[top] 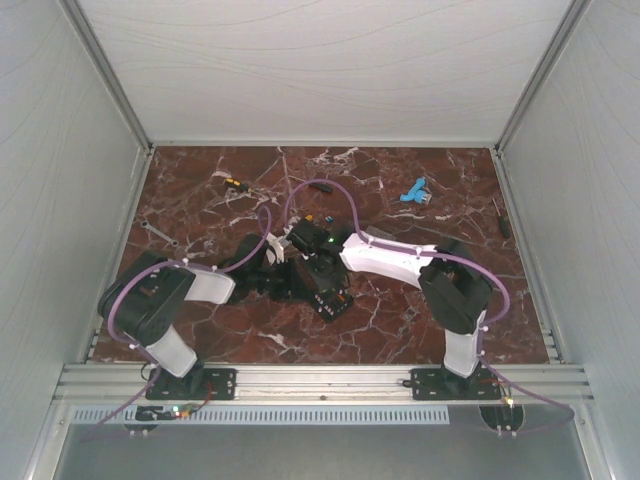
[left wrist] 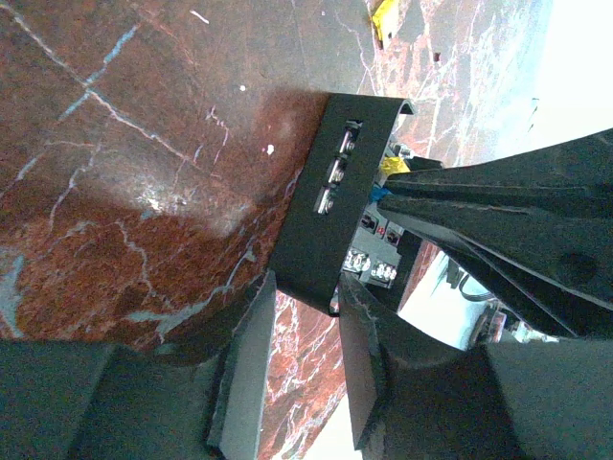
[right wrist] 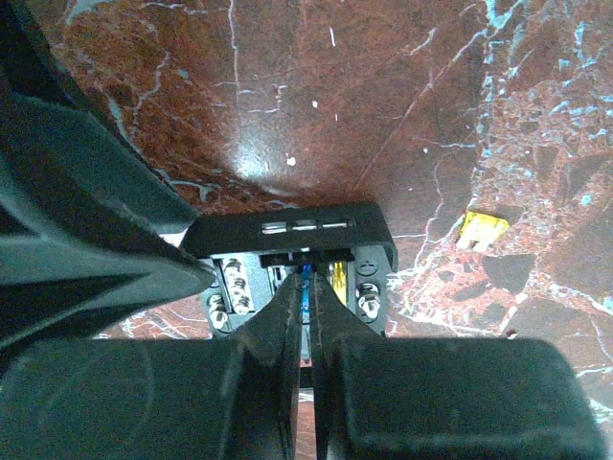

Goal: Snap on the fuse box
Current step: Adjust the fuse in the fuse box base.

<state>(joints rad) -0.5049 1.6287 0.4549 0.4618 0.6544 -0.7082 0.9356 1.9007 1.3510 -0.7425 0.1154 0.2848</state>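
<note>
Two fingers of the left gripper (left wrist: 306, 292) are clamped on the fuse box (right wrist: 287, 230); the right gripper (right wrist: 308, 287) is pressed shut over it

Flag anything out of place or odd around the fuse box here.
One yellow fuse lies loose on the table, off to the side of the fuse box rather than seated in it. The top view also shows a blue piece lying alone farther back. No damage is visible.
</note>
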